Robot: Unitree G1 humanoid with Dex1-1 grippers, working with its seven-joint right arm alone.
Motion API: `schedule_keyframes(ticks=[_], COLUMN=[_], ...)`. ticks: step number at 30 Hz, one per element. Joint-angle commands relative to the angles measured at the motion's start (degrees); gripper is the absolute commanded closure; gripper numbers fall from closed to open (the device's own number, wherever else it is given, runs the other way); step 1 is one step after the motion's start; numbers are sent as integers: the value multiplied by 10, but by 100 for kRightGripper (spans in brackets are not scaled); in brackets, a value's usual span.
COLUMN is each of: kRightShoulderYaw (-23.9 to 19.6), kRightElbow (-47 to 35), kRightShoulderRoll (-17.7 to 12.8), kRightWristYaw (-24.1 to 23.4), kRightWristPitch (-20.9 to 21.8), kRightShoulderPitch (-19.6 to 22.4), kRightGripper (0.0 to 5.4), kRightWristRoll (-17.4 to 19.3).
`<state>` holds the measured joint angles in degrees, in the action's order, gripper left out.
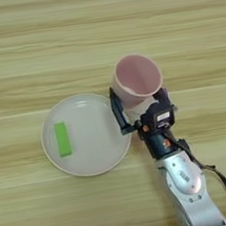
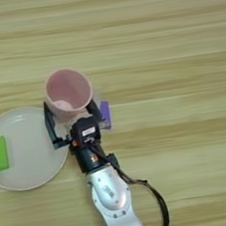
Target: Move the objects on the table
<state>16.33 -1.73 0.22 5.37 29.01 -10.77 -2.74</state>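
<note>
Fingers point(image 2: 73, 121) clasping pink cup point(image 2: 68, 93), plate point(image 2: 34, 172) beside

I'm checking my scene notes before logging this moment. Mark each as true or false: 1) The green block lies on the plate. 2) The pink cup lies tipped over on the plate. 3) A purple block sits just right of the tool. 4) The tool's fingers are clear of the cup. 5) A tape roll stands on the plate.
1) True: the green block lies on the plate.
2) False: the pink cup stands beside the plate, mouth up.
3) True: the purple block is there.
4) False: the tool has a finger on either side of the cup.
5) False: no tape roll shows.
</note>
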Motion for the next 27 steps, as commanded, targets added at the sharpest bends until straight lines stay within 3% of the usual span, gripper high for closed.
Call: schedule_keyframes(ticks=[1, 5, 19, 27], kRightShoulderYaw=[35, 53, 53, 52], kRightElbow=[-2, 32, 144, 142], kRightShoulderRoll=[10, 16, 25, 23], kRightWristYaw=[22, 33, 43, 44], kRightWristPitch=[-4, -6, -35, -31], kRightShoulderPitch=[7, 10, 54, 55], kRightGripper=[119, 119, 120, 17], kRightWristRoll=[-2, -7, -11, -15])
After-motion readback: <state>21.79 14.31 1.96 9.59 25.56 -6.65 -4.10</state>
